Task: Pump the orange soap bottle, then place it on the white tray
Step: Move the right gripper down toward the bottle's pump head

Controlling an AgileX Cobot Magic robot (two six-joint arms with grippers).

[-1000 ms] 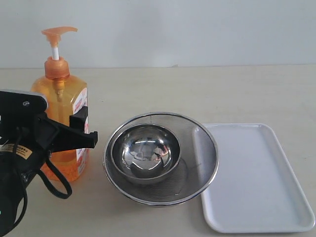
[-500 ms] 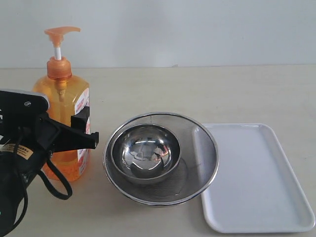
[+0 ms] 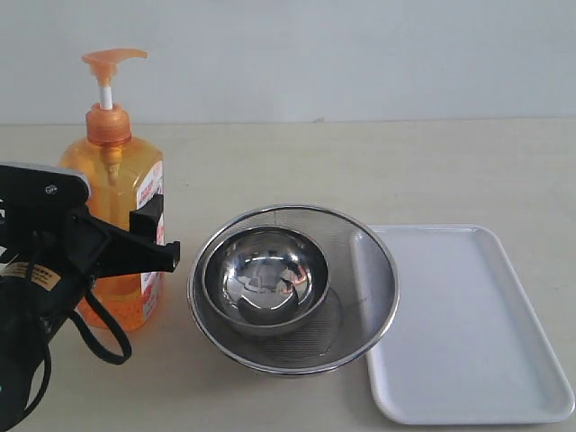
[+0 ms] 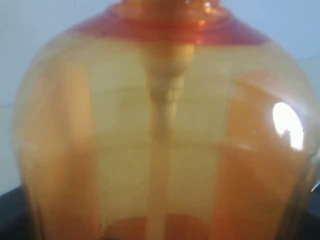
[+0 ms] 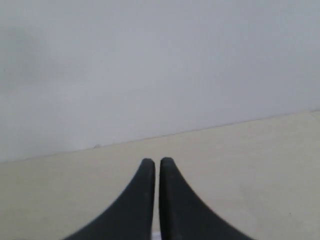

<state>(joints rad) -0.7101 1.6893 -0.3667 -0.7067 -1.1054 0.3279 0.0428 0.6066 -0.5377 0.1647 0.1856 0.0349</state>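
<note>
Exterior view: pale beige bench (image 3: pixel 387 162) carries everything. Flat rectangular white plastic tray (image 3: pixel 468 333) lies just right of the round steel mesh strainer (image 3: pixel 364 270); the strainer rim overlaps the tray's left edge as seen. Tall translucent orange soap bottle (image 3: pixel 112 171) stands upright on the bench just left of the strainer, not touching it and well apart from the tray. Its pump head is raised w/ white stem showing, spout pointing toward the strainer side. Black left hand (image 3: pixel 157 236) comes in from farther left, clamped on the bottle's lower body, one finger (image 3: pixel 148 254) across the label side. Left wrist view: bottle (image 4: pixel 160 140) fills the frame, blurred. Small polished steel bowl (image 3: pixel 265 270) sits inside the strainer, left of centre. Right wrist view: right hand (image 5: pixel 157 165) has fingers together, only a thin slit btwn tips, over bare bench.
</note>
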